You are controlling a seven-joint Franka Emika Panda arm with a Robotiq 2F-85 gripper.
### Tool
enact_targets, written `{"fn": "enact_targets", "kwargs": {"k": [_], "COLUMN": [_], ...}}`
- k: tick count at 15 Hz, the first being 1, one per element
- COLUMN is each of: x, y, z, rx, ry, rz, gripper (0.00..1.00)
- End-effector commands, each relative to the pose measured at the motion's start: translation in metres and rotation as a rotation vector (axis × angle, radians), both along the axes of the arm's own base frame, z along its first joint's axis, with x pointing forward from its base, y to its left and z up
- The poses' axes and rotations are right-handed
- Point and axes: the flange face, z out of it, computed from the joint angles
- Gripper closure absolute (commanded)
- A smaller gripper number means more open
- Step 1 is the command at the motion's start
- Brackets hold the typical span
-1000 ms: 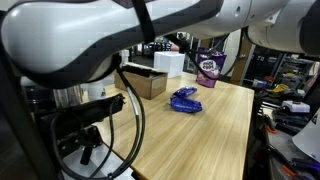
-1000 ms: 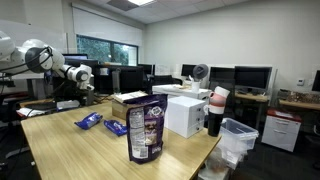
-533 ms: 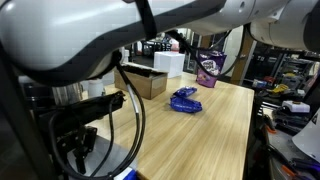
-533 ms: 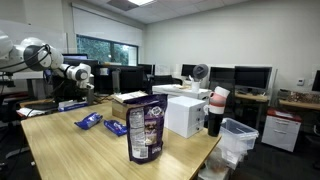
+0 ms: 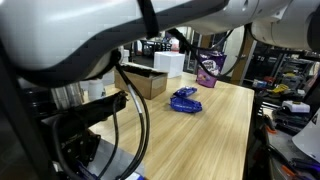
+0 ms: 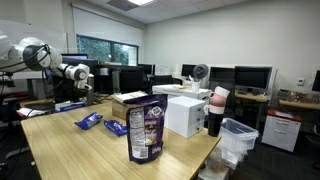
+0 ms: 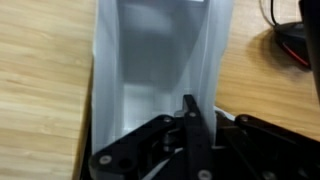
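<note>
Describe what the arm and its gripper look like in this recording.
The arm has glossy white, rounded shells with dark bands at the joints, as both exterior views show. A black cable loops down beside it. The gripper is matt black, built of flat linked bars with bolt heads and narrow fingers. No markings are legible.

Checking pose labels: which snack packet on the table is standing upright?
The purple snack bag: it alone stands on its base. The blue packets lie flat on the wood.
</note>
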Motion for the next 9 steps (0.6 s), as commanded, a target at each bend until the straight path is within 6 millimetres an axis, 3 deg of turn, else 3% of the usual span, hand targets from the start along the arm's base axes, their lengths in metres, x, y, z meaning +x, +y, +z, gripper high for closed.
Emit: {"fn": "enact_targets", "kwargs": {"k": [1,9], "x": [0.002,0.027], "y": [-0.022,-0.054], "z": [0.010,0.037], "rx": [0.038,0.020], "ry": [0.131,0.149], "rz": [0.066,0.026], "gripper": [0.97,0.95]}}
